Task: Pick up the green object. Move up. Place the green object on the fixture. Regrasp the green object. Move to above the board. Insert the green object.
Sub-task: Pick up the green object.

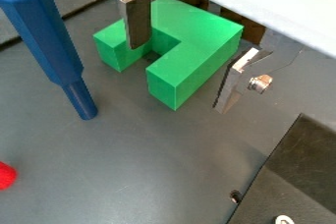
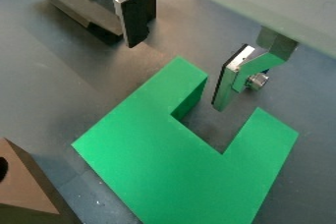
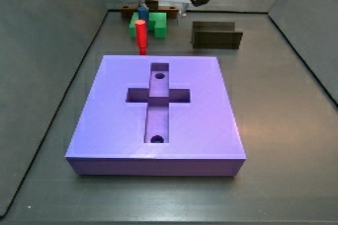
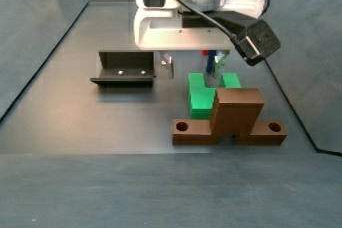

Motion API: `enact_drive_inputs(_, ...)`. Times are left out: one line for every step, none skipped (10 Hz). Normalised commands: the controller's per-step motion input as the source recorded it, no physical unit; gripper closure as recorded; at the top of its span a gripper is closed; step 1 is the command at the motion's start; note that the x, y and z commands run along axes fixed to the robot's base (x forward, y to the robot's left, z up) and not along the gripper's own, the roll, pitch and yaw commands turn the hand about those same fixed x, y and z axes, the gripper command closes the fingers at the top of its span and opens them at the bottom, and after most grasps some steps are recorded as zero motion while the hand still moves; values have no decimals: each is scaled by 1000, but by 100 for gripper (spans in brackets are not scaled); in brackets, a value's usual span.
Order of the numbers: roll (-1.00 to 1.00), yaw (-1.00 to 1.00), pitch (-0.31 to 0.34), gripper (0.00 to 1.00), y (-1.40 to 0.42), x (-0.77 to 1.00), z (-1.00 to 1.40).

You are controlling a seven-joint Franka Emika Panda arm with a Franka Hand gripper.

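Wrist views, end effector (image 1: pixel 184 63): we see its two silver fingers (image 1: pixel 133 24) spread apart, straddling one arm of the green object (image 1: pixel 178 46); one finger stands in the notch, its mate just outside the piece; whether the pads touch it we cannot tell
Wrist views, green object (image 2: pixel 171 154): we find it flat on the dark surface (image 1: pixel 144 159), its U notch open and nothing lifting it
Wrist views, neighbours: a blue peg (image 1: pixel 53 46) stands just beside the green piece, a bit of red (image 1: pixel 6 176) shows at the frame edge, and the fixture (image 2: pixel 98 7) sits behind one finger
Side view over the board: the board (image 3: pixel 158 111) fills the near floor, purple, with a cross recess and two round holes; the end effector (image 3: pixel 161 14) hangs at the far end, the green object (image 3: pixel 157 23) under it, a red peg (image 3: pixel 138 34) upright to its left, the fixture (image 3: pixel 216 37) to its right
Side view facing the arm: the end effector (image 4: pixel 189 69) is down at the green object (image 4: pixel 209 90); the fixture (image 4: pixel 127 70) stands to the left, apart from it; a brown wooden piece (image 4: pixel 235 117) stands nearer us, just in front of the green one
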Motion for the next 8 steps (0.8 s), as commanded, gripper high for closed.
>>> enact_drive_inputs(176, 0, 0, 0, 0, 9, -257)
enact_drive_inputs(167, 0, 0, 0, 29, 9, -229)
enact_drive_inputs(199, 0, 0, 0, 40, 0, -229)
enact_drive_inputs(146, 0, 20, 0, 0, 34, -120)
enact_drive_inputs(74, 0, 19, 0, 0, 40, -26)
enact_drive_inputs(66, 0, 0, 0, 0, 0, -134)
enact_drive_inputs(60, 0, 0, 0, 0, 3, -103)
enact_drive_inputs(69, 6, 0, 0, 0, 0, -66)
